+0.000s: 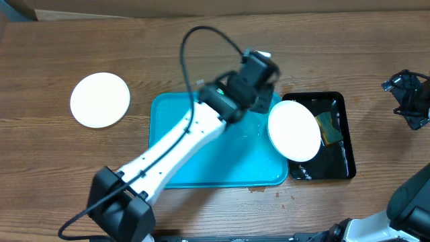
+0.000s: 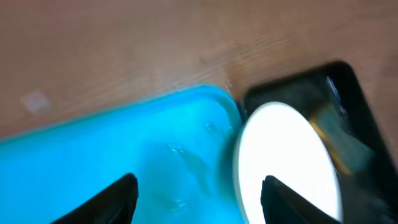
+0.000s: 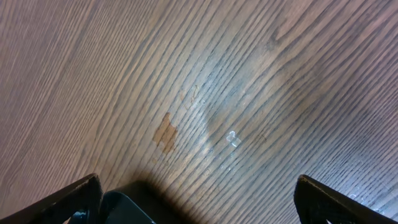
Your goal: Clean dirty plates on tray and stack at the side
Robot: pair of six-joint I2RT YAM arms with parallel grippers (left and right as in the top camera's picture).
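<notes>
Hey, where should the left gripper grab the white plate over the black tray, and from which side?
Probably the rim nearest the turquoise tray, coming from that side. The plate seems to lean on the black tray's edge, leaving that rim raised, with room for a finger of the open left gripper underneath.

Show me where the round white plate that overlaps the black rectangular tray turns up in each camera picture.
Overhead: the round white plate sits right of centre, over the left side of the black rectangular tray.
Left wrist: lower right, against the same black tray.
Right wrist: not in it; only wooden table shows.
Shared landmark: the turquoise plastic tray, just left of the plate in both views.
</notes>
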